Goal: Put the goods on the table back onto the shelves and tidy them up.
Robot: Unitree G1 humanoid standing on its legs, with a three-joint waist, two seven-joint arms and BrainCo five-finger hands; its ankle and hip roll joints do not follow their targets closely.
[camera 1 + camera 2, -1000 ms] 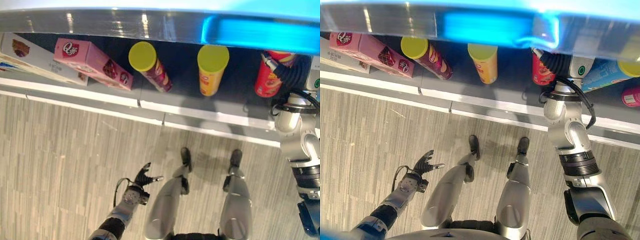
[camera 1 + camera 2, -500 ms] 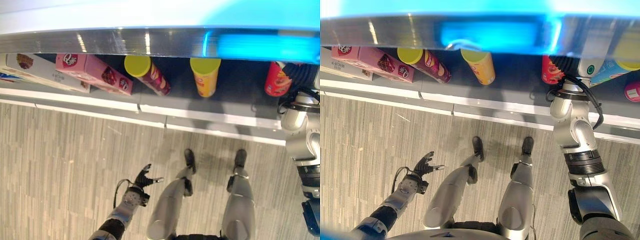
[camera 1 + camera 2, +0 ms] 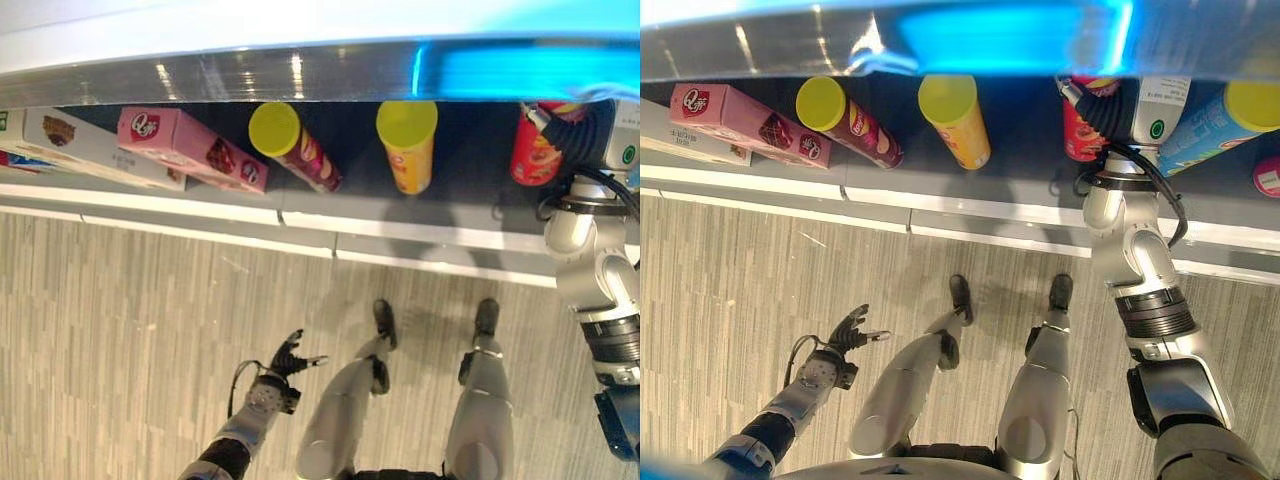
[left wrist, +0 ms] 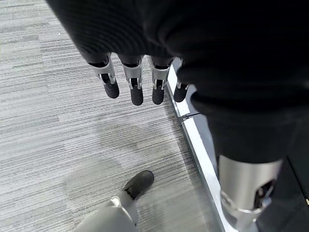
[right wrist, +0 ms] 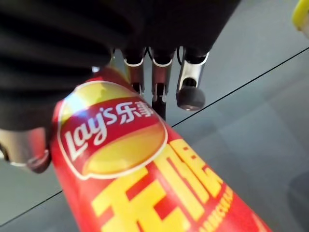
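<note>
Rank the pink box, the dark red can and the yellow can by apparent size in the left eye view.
1. pink box, longest.
2. dark red can and yellow can: look alike; different tilts leave the order unsure.

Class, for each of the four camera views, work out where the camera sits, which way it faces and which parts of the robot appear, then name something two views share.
Left eye view: on the head, looking down at the shelf and floor; left robot hand low.
Right eye view: beside it, same scene; right arm reaching to the red can.
Left wrist view: on the left wrist, facing the floor past relaxed fingers.
Right wrist view: on the right wrist, right robot hand curled round the red can.
Shared: both eye views show the pink box.
</note>
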